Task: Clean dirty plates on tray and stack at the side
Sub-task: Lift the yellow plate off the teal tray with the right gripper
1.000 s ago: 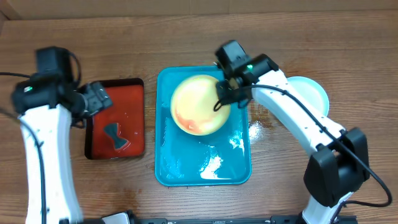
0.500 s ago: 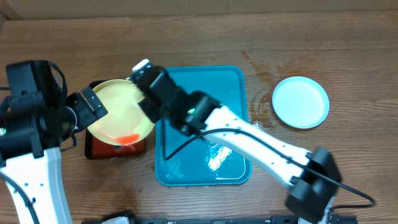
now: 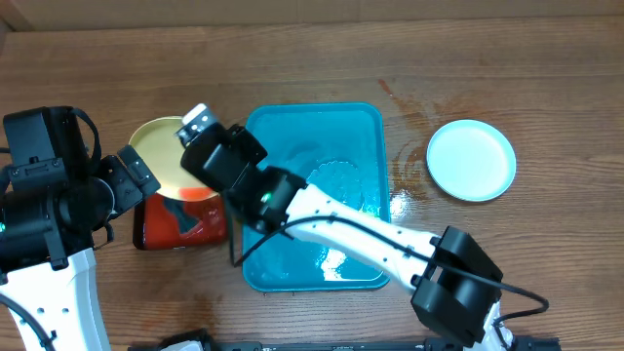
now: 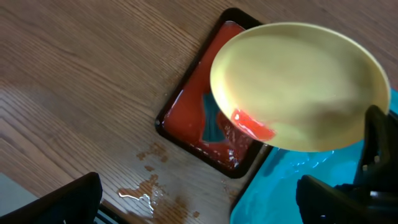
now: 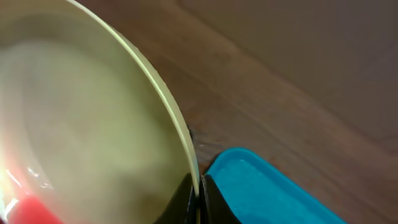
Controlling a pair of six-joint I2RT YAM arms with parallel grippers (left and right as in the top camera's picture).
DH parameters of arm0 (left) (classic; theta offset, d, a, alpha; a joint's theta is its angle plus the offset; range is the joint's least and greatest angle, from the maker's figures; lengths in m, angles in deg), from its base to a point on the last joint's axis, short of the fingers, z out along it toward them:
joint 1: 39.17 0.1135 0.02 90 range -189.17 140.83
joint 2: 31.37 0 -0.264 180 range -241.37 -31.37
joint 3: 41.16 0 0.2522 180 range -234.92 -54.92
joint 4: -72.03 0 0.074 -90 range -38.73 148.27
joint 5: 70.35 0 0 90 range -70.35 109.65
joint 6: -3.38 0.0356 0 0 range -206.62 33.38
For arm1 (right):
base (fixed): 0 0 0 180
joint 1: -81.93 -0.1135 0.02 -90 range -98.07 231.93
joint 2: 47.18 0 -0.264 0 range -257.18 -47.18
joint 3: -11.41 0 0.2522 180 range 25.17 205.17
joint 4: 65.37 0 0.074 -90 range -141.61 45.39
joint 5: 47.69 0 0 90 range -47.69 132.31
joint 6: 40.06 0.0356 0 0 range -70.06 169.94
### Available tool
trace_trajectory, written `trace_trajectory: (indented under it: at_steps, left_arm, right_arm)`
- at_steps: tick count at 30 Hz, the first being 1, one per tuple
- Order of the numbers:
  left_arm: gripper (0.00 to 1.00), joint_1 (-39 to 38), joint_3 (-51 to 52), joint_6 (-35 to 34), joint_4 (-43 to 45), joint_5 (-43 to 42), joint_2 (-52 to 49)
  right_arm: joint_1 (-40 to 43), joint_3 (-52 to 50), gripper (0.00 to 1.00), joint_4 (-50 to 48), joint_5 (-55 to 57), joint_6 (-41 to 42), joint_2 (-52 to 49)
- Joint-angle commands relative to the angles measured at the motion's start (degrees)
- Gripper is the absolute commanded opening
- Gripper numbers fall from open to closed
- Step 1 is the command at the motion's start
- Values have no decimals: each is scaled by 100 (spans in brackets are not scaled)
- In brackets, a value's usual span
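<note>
While the right gripper (image 5: 199,196) is pressed together on the rim of the yellow plate (image 3: 161,154), its arm stretches from the near right side of the tabletop (image 3: 312,58) across the blue tray (image 3: 327,127). That grip holds the plate off the surface, over the far end of the red tray (image 3: 180,232) toward the left edge of the tabletop. A red smear (image 4: 252,126) sits along the plate's rim – on the side nearest the red tray. A dark bow-shaped piece (image 4: 211,121) lies in the red tray's wet bottom.

The left gripper (image 3: 135,175) has its fingers spread wide and holds nothing; it hangs just beside the red tray's left edge, close to the plate.

At the middle of the tabletop the blue tray carries no plate – only a sheen of water. The teal plate (image 3: 472,160) lies flat near the right edge of the tabletop, well apart from the tray. Wet patches (image 4: 149,186) mark the wood by the red tray.
</note>
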Motion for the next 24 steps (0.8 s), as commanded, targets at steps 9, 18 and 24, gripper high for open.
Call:
trace_trajectory:
  at_steps: [9,18,24]
  left_arm:
    - [100,11,-116,42,7,160,39]
    - [100,11,-116,44,7,160,39]
    - [100,11,-116,44,7,160,39]
  right_arm:
    - [-531,109,4,-649,1904,-667,240]
    - [-527,109,4,-761,1939,-881,260]
    - [-535,109,4,-1108,2002,-1261,271]
